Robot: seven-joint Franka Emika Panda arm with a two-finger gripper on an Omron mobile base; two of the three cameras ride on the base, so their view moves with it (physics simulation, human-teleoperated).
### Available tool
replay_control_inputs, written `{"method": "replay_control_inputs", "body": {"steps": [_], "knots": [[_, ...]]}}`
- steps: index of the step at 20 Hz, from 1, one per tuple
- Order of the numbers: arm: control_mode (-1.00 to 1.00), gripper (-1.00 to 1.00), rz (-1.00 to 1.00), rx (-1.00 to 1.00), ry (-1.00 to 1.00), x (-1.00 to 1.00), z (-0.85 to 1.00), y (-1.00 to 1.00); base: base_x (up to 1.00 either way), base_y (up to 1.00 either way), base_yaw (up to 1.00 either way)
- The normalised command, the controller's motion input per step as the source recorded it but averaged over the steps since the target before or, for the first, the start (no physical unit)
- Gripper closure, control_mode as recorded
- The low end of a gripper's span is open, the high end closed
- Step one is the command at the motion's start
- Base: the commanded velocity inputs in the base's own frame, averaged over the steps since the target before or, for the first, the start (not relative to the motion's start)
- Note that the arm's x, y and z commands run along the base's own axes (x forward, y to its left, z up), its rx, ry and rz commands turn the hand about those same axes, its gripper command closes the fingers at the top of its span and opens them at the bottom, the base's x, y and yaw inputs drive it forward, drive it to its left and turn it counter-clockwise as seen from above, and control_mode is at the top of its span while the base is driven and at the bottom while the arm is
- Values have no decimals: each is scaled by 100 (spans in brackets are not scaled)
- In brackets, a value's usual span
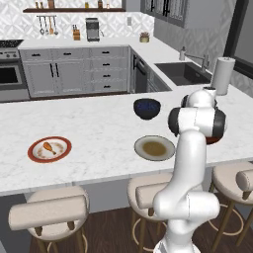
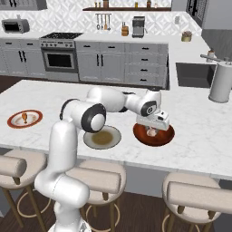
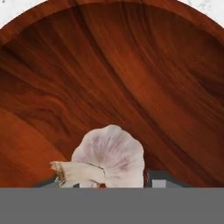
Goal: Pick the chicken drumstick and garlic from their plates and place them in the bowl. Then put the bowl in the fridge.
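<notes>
My gripper (image 2: 152, 129) hangs low over the glossy reddish-brown bowl (image 2: 168, 135) on the island counter, right of the empty grey-rimmed plate (image 2: 116, 141). The off-white garlic (image 3: 109, 159) lies between the fingertips inside the bowl (image 3: 109, 65). A narrow gap shows between it and the right fingertip (image 3: 158, 183), so the jaws stand open. The golden chicken drumstick (image 1: 48, 147) rests on the red-rimmed plate (image 1: 34, 154) far to the left. My own arm hides most of the bowl (image 1: 213, 141) in the left base view. The fridge is out of view.
A dark blue bowl (image 1: 147, 108) sits behind the grey-rimmed plate (image 1: 142, 148). A paper towel roll (image 2: 220, 83) stands by the sink (image 1: 185, 72) at the far right. Padded stools (image 2: 97, 179) line the near edge of the island.
</notes>
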Motion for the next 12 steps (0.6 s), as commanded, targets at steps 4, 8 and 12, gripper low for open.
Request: {"method": "replay_control_inputs", "body": {"steps": [4, 8, 12], "knots": [[-100, -100, 0, 0, 0, 0, 2, 0, 0, 0, 0], [-100, -100, 0, -10, 0, 0, 30, 0, 0, 0, 0], [-100, -100, 0, -8, -1, -14, 66, 7, 0, 0, 0]]}}
